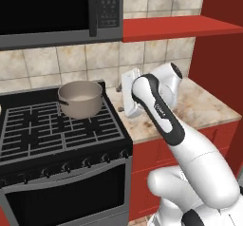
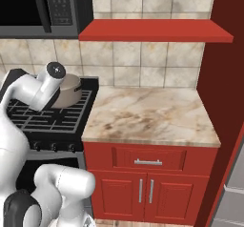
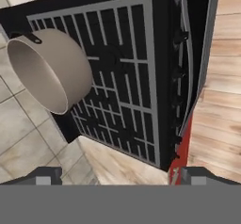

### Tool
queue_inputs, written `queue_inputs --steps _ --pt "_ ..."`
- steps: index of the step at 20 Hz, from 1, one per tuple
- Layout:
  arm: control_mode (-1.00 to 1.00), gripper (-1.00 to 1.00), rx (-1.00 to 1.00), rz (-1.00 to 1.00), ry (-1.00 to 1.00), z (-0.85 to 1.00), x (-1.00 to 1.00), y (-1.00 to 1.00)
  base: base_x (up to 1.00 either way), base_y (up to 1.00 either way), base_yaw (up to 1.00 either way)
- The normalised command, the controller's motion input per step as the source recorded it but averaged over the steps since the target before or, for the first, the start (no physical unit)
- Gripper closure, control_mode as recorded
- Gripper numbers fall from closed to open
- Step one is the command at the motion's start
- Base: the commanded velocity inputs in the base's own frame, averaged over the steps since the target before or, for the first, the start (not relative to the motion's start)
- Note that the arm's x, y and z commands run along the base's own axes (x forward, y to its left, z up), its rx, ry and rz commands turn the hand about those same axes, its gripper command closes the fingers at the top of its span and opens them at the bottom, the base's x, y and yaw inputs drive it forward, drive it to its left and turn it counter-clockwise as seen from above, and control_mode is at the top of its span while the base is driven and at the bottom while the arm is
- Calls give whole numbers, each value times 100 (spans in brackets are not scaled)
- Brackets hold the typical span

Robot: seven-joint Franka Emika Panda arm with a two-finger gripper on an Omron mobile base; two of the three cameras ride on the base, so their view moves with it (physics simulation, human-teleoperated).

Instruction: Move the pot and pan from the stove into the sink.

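Holding nothing: my jaws (image 3: 120,173) spread wide, above the counter (image 1: 199,107) beside the stove (image 1: 57,130). Pot (image 1: 80,98): upper middle of the left base view, on the rear grate, unmoved. Only the pot's transfer outstanding, I judge.

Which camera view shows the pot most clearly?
The left base view: the pot stands whole on the stove. The hand view shows it sideways near the edge; in the right base view the arm partly hides it.
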Motion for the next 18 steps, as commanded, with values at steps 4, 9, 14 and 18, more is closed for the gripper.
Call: queue_inputs --steps 4,9,14,18 --pt "-100 -100 -9 1 0 -28 38 22 0 0 0" --pt "-100 -100 -7 2 0 -32 40 17 0 0 0" --pt "-100 -100 -2 4 0 -30 45 11 0 0 0" --pt "-100 -100 -1 5 0 -30 52 14 0 0 0"
